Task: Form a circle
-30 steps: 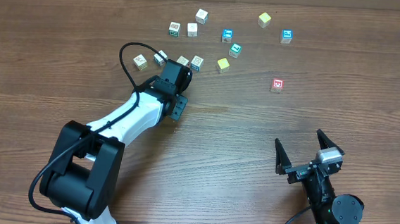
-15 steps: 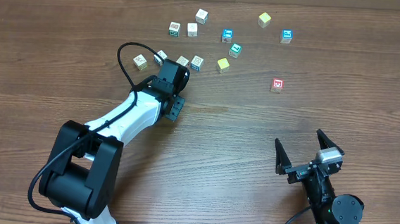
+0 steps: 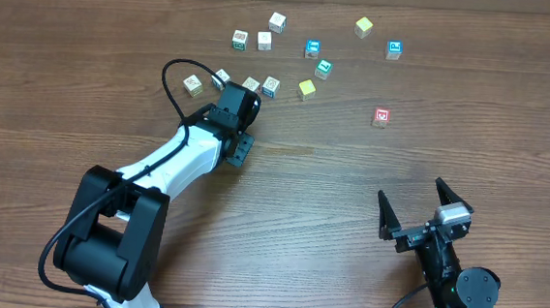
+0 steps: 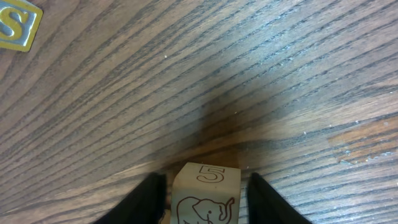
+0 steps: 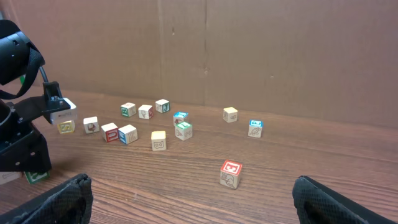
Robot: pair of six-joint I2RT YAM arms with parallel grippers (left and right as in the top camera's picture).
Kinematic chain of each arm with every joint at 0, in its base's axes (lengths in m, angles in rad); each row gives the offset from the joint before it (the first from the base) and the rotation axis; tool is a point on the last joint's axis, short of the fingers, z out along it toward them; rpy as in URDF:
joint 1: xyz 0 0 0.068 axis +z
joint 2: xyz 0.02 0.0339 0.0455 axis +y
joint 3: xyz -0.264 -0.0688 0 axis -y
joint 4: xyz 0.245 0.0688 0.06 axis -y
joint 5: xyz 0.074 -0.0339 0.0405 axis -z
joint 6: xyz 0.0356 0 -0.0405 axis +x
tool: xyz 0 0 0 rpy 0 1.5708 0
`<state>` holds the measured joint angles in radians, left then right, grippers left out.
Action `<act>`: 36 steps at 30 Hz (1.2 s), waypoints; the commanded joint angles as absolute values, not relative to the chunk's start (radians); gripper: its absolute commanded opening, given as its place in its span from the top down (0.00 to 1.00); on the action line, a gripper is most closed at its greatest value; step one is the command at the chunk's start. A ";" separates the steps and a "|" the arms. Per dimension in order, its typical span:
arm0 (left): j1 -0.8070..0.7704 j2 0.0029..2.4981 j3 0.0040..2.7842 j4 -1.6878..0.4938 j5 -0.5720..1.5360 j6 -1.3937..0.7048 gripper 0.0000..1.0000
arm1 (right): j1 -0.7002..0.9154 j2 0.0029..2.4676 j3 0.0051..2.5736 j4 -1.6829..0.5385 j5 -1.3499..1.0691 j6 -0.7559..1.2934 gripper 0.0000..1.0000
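In the left wrist view a pale wooden cube [image 4: 205, 200] printed with a 5 and an elephant rests on the table between my left gripper's fingers. My left gripper [image 4: 205, 180] is open, with a thin gap at the left finger and a wider one at the right. From overhead, the left gripper [image 3: 241, 152] points down just below a row of loose cubes [image 3: 260, 85] and covers that cube. The circle is out of view; I see only scattered cubes. My right gripper [image 3: 414, 207] stands wide open at the near right, holding nothing.
Several loose cubes lie across the far table, among them a yellow one [image 3: 306, 88], a blue one [image 3: 394, 49] and a red one [image 3: 381, 116] [image 5: 231, 173]. A yellow-faced cube with an S [image 4: 15, 25] lies ahead of the left gripper. A cardboard wall [image 5: 249, 50] backs the table.
The left jaws have eased apart from the elephant cube. The left arm has barely shifted and the right arm has not moved.
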<state>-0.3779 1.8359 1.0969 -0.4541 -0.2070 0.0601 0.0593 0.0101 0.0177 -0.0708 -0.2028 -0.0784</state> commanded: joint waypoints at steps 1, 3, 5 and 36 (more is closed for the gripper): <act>-0.371 1.844 1.083 -0.455 -0.217 0.071 0.57 | 0.057 0.003 0.008 -0.065 -0.203 -0.079 0.00; -0.371 1.844 1.083 -0.454 -0.217 0.071 0.57 | 0.057 0.003 0.008 -0.065 -0.203 -0.079 0.00; -0.371 1.844 1.083 -0.448 -0.217 0.064 0.57 | 0.057 0.003 0.008 -0.065 -0.203 -0.079 0.00; -0.371 1.844 1.083 -0.371 -0.210 0.019 0.77 | 0.057 0.003 0.008 -0.065 -0.203 -0.079 0.00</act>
<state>-0.3779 1.8359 1.0943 -0.3847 -0.2070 0.0257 0.0593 0.0101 0.0177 -0.0711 -0.2028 -0.0784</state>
